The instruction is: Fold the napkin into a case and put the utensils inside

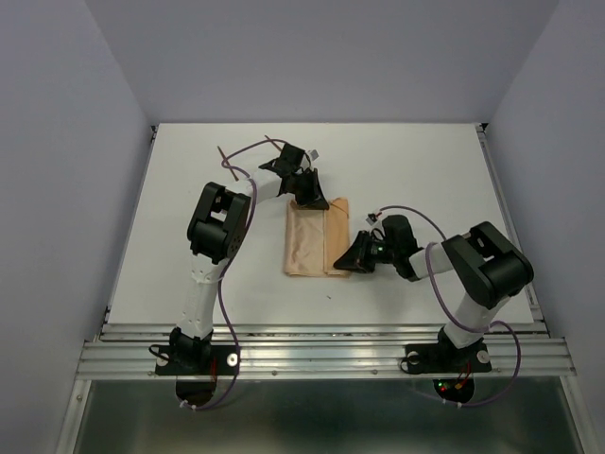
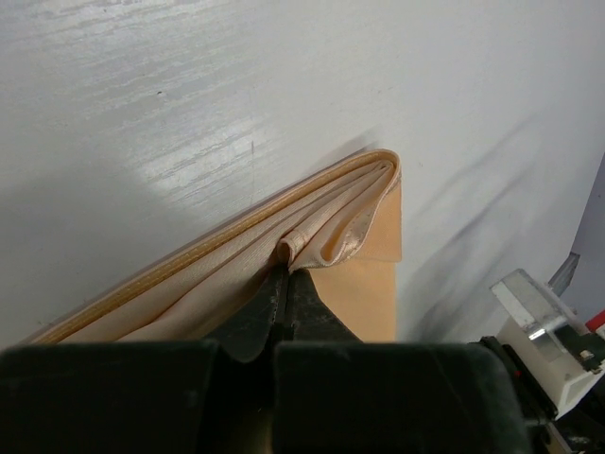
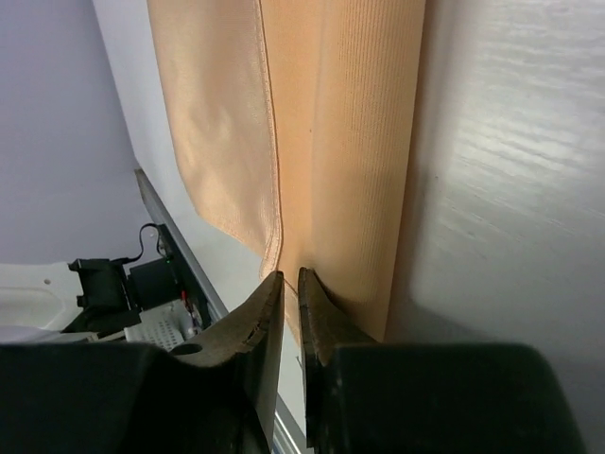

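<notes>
Napkin [image 1: 307, 241]: folded oblong between the arms, long axis near-to-far.
Left gripper [image 2: 285, 282]: fingers together, pinching a fold at the far end.
Right gripper [image 3: 290, 284]: fingers nearly together on the hem, near-right corner.

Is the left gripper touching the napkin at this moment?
Touching. The left wrist view shows the left gripper shut, with its tips pinching a fold of the napkin.
</notes>
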Tool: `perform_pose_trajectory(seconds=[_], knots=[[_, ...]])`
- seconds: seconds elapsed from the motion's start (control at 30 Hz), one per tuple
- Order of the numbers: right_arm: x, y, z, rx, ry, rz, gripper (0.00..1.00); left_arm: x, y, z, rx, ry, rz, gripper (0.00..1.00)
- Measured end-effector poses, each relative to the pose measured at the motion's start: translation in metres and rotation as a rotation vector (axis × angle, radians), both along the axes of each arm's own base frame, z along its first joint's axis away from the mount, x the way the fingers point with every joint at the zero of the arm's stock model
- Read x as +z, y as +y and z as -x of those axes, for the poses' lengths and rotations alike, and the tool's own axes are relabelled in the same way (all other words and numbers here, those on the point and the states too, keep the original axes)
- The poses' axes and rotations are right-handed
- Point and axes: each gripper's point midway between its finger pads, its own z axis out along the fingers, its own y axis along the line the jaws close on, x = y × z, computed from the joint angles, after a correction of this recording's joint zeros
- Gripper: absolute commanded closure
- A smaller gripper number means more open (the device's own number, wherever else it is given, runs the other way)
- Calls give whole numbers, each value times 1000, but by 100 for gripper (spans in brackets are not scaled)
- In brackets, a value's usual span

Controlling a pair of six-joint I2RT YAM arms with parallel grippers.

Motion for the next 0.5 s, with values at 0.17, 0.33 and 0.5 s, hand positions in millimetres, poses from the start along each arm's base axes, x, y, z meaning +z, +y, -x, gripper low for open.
perform_pose_trajectory(seconds=[0.17, 0.33, 0.5], knots=[[17, -10, -38, -59, -20, 43, 82, 0, 0, 0, -4, -3, 0, 100], [47, -11, -116, -152, -105, 88, 82, 0, 0, 0, -8, -6, 3, 100], [54, -13, -169, -244, -119, 176, 82, 0, 0, 0, -11, -8, 4, 100]])
